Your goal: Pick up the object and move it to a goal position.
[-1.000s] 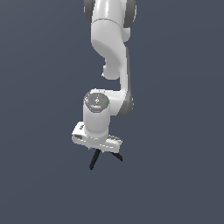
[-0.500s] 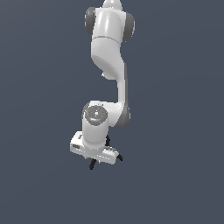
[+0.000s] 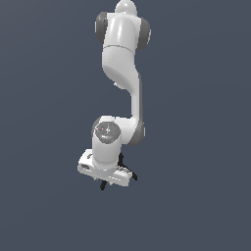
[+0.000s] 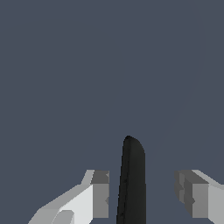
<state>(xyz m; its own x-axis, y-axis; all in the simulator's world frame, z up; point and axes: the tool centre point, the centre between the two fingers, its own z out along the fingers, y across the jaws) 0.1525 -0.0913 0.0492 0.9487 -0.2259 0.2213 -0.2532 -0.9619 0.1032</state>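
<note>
Black spring clamp (image 4: 131,183) is standing between the jaws of the gripper (image 4: 142,194) in the wrist view, gaps showing either side, so the jaws are sitting released. Light, stiff and thin, it is probably best pinched across its looped head.

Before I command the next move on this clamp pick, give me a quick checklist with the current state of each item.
1. Clamp lies between the gripper fingers: ok, wrist view.
2. Fingers open, gaps on both sides of the clamp: ok for closing, not yet a grasp.
3. Clamp centred in the gap: no, nearer the left finger in the wrist view.
4. Finger depth around the clamp: cannot tell; in the exterior view the gripper hides most of it.
5. Goal position in sight: cannot tell, no marker shows.
</note>
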